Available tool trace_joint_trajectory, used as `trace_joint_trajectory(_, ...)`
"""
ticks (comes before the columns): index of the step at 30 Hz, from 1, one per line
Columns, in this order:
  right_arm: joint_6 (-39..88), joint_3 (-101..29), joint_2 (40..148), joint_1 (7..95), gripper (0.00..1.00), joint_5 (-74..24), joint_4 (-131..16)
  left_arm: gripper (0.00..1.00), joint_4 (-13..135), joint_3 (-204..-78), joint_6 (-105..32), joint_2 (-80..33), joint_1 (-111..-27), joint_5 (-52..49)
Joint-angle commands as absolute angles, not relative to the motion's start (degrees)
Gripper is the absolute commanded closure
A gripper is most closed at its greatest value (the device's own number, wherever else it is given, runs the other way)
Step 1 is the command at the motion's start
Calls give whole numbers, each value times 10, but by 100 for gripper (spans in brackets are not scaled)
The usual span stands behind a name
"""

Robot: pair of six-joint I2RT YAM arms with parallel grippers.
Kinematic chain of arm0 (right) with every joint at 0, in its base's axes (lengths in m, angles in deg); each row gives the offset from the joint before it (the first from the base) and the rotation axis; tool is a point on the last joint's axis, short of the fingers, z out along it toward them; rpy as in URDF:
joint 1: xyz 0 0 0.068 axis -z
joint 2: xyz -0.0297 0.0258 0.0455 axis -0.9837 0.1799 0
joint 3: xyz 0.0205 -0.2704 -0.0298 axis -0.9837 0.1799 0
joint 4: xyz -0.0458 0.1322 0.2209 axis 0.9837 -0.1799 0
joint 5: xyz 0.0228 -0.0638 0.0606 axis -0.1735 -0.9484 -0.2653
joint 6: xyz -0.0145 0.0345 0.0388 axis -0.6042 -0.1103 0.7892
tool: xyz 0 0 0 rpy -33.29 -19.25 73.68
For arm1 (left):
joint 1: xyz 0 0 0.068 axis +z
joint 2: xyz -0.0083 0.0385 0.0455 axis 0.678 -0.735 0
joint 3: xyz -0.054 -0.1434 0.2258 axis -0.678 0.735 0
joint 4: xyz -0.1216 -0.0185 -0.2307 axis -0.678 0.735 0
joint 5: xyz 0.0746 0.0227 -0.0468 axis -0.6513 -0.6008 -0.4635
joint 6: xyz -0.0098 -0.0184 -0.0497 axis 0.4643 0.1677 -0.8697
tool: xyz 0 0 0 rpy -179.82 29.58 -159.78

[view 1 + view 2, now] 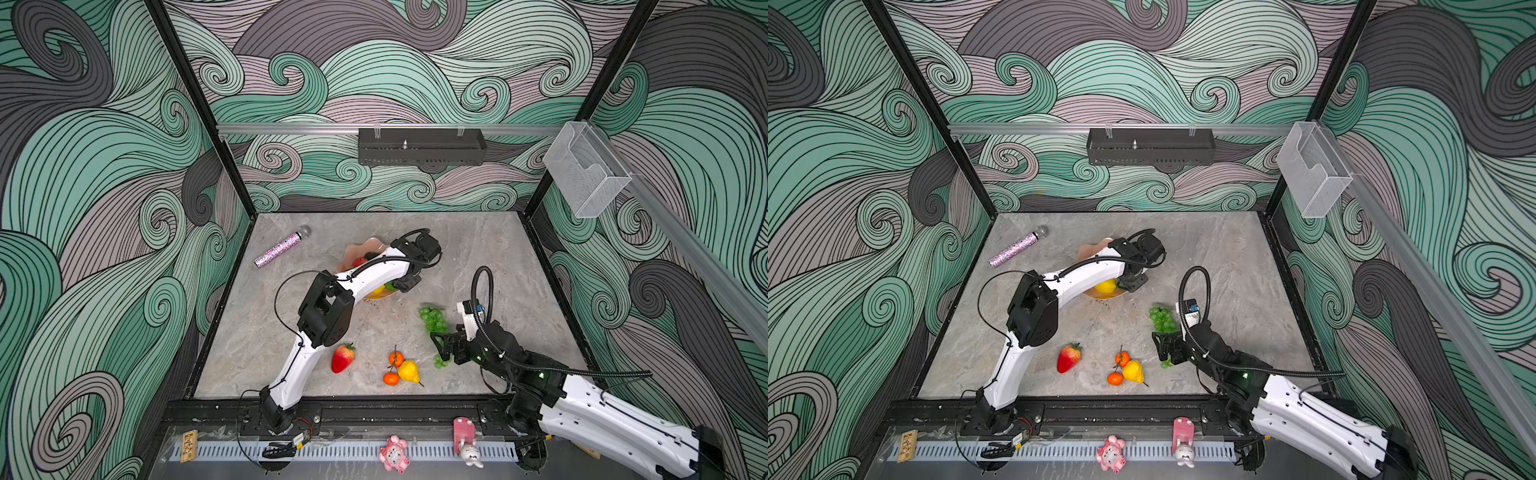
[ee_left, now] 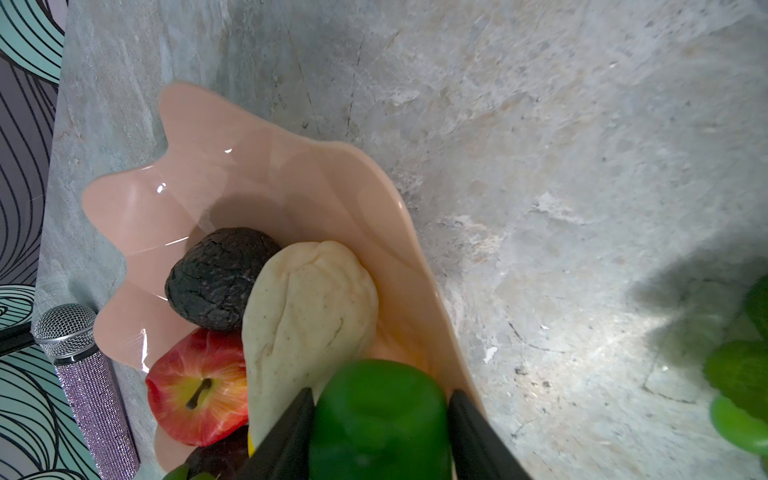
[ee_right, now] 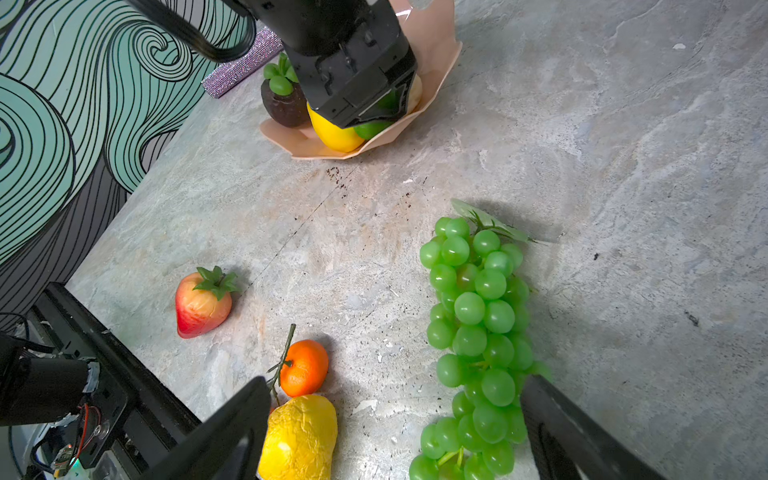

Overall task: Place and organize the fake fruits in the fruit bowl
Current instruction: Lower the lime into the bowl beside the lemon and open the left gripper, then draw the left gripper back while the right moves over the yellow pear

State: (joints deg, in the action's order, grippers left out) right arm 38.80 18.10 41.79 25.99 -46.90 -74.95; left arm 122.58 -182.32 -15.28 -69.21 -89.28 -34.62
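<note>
The salmon-pink fruit bowl (image 1: 360, 248) (image 2: 249, 174) holds a dark avocado (image 2: 216, 282), a cream pear (image 2: 307, 316), a red apple (image 2: 199, 395) and a lemon (image 3: 332, 133). My left gripper (image 1: 405, 284) (image 2: 382, 391) hangs over the bowl's near-right rim, both fingers pressed against a lime (image 2: 374, 436). A strawberry (image 1: 343, 357), two tangerines (image 1: 396, 358), a yellow pear (image 1: 409, 371) and green grapes (image 1: 434, 320) lie on the table. My right gripper (image 1: 442, 345) (image 3: 395, 381) stands open low over the table, the grapes (image 3: 478, 324) just inside its fingers.
A glittery pink microphone (image 1: 282, 247) lies left of the bowl near the back-left wall. A black tray (image 1: 422, 145) and a clear box (image 1: 586, 174) hang on the walls. Small toys (image 1: 394, 453) sit on the front rail.
</note>
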Motion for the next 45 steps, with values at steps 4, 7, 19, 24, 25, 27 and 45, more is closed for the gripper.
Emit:
trace_joint_trajectory(4,389,182,420,263,5,-467,-741,45,1237,-1809,-160,-640,-893,-337)
trace_joint_trajectory(7,390,181,422,263,5,-466,-741,45,1229,-1797,-168,-618,-892,-324)
trace_joint_trajectory(19,389,168,427,264,5,-468,-747,40,1149,-1687,-248,-474,-892,-252)
trace_joint_trajectory(24,379,160,431,266,5,-464,-753,36,1076,-1538,-343,-330,-888,-231)
trace_joint_trajectory(25,376,159,433,266,5,-462,-753,35,1067,-1509,-357,-303,-887,-231)
trace_joint_trajectory(27,372,158,437,268,5,-456,-751,34,1050,-1442,-386,-238,-886,-231)
trace_joint_trajectory(45,383,134,569,241,10,-291,-762,26,1014,-1117,-561,80,-875,-295)
